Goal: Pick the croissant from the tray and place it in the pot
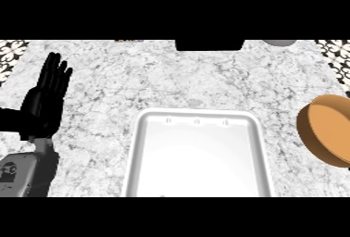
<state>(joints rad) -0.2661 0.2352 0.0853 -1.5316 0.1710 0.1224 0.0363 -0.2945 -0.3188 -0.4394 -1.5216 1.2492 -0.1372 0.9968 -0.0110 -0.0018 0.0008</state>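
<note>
One hand (pixel 40 106), the left, rests open, its fingers (pixel 54 76) straight and close together. Right of the fingers lies the white tray (pixel 198 111), the brown pot (pixel 327 132) farther right; where the croissant is cannot be told.

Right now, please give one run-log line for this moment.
left hand: open, resting at left | tray: nothing seen on it | pot: at right edge

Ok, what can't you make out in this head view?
The croissant shows nowhere; the lower edge cuts off the tray.
The right edge cuts off the pot; its contents cannot be told.
The right hand is out of view; the left hand rests open at left.
The top edge cuts off a black object and a grey object.
</note>
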